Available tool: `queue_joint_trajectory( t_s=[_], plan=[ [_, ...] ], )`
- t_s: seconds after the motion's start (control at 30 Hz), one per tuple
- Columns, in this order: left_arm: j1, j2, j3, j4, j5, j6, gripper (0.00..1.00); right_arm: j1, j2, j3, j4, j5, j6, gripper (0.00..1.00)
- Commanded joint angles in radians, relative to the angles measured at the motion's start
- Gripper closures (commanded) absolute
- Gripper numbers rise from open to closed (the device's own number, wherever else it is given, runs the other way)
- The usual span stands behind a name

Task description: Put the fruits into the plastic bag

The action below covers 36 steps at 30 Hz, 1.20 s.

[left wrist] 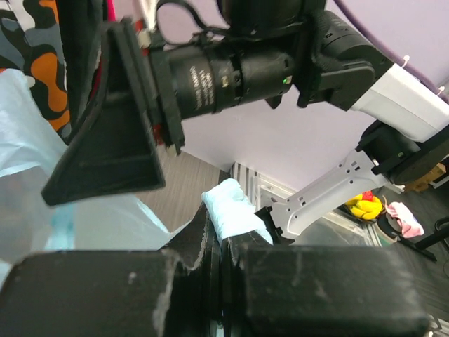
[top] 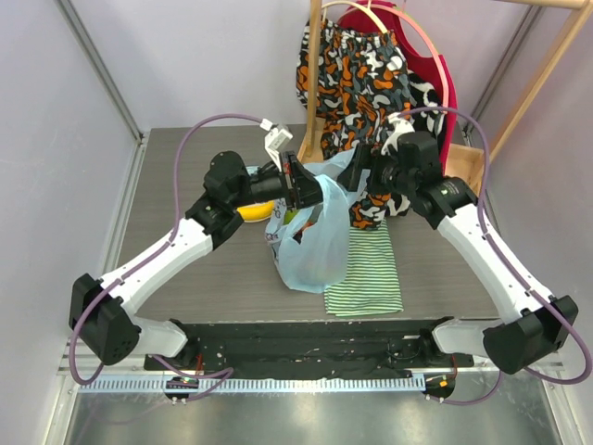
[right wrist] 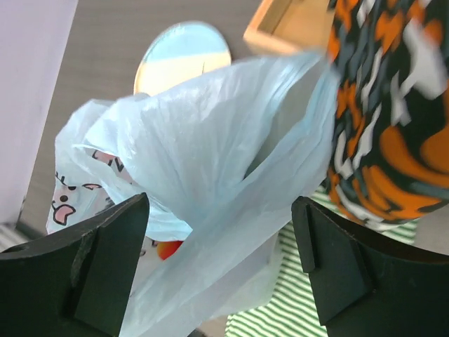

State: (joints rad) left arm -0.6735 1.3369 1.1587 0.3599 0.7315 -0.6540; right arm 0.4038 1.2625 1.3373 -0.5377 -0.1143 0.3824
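Observation:
The light-blue plastic bag [top: 313, 243] stands at mid-table with its mouth held up. My left gripper [top: 304, 190] is shut on a bunched piece of the bag's rim [left wrist: 231, 209]. Just right of the mouth, my right gripper [top: 358, 172] is open. A loose fold of the bag [right wrist: 231, 210] hangs between its fingers [right wrist: 105, 246] without being pinched. A small red fruit [right wrist: 170, 248], probably a strawberry, shows through the plastic. Behind my left arm a yellow banana [top: 252, 212] lies outside the bag. Something green [top: 289, 216] shows in the bag's mouth.
A green-and-white striped cloth [top: 364, 273] lies right of the bag. A pale round plate [right wrist: 184, 53] sits behind the bag. A wooden rack [top: 316, 74] with an orange, black and white patterned garment [top: 357, 69] stands at the back, close to my right gripper.

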Motion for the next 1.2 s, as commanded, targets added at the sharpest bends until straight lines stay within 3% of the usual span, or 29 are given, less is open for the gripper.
queue_joint_trajectory(
  t_s=[0.0, 0.03, 0.13, 0.17, 0.2, 0.23, 0.3, 0.33, 0.43, 0.53, 0.83, 1.07, 1.17],
  plan=[
    [-0.015, 0.016, 0.026, 0.045, 0.013, 0.017, 1.0, 0.001, 0.002, -0.076, 0.053, -0.113, 0.082, 0.12],
    [-0.015, 0.019, 0.027, 0.039, 0.013, 0.024, 1.0, 0.001, -0.002, -0.087, 0.07, -0.12, 0.09, 0.15],
    [-0.017, 0.025, 0.029, 0.011, 0.006, 0.048, 1.0, 0.003, -0.006, -0.099, 0.085, -0.125, 0.104, 0.42],
    [-0.017, 0.024, 0.032, -0.024, 0.002, 0.06, 0.98, 0.001, -0.009, -0.096, 0.084, -0.105, 0.093, 0.6],
    [-0.017, 0.016, 0.044, -0.05, -0.021, 0.079, 0.91, 0.003, -0.014, -0.086, 0.085, -0.094, 0.089, 0.69],
    [-0.017, 0.01, 0.05, -0.076, -0.036, 0.121, 0.66, 0.0, -0.015, -0.078, 0.082, -0.082, 0.081, 0.8],
    [-0.014, -0.013, 0.071, -0.146, -0.075, 0.164, 0.41, 0.0, -0.023, -0.052, 0.065, -0.038, 0.059, 0.87],
    [-0.012, -0.022, 0.078, -0.168, -0.086, 0.184, 0.23, 0.0, -0.025, -0.04, 0.055, -0.019, 0.05, 0.94],
    [0.026, -0.066, 0.09, -0.226, -0.133, 0.246, 0.06, 0.0, -0.038, 0.006, 0.006, 0.063, 0.006, 0.99],
    [0.101, -0.117, 0.084, -0.263, -0.21, 0.263, 0.0, 0.0, -0.058, 0.042, -0.025, 0.11, -0.025, 0.99],
    [0.448, -0.167, -0.036, -0.304, -0.399, 0.111, 0.0, 0.001, -0.078, 0.046, -0.041, 0.208, -0.06, 0.99],
    [0.594, -0.015, -0.06, -0.447, -0.452, 0.117, 0.0, 0.001, -0.075, 0.029, -0.042, 0.246, -0.076, 0.99],
    [0.6, 0.096, -0.021, -0.522, -0.494, 0.227, 0.0, 0.0, -0.075, 0.034, -0.042, 0.265, -0.088, 0.99]
  ],
)
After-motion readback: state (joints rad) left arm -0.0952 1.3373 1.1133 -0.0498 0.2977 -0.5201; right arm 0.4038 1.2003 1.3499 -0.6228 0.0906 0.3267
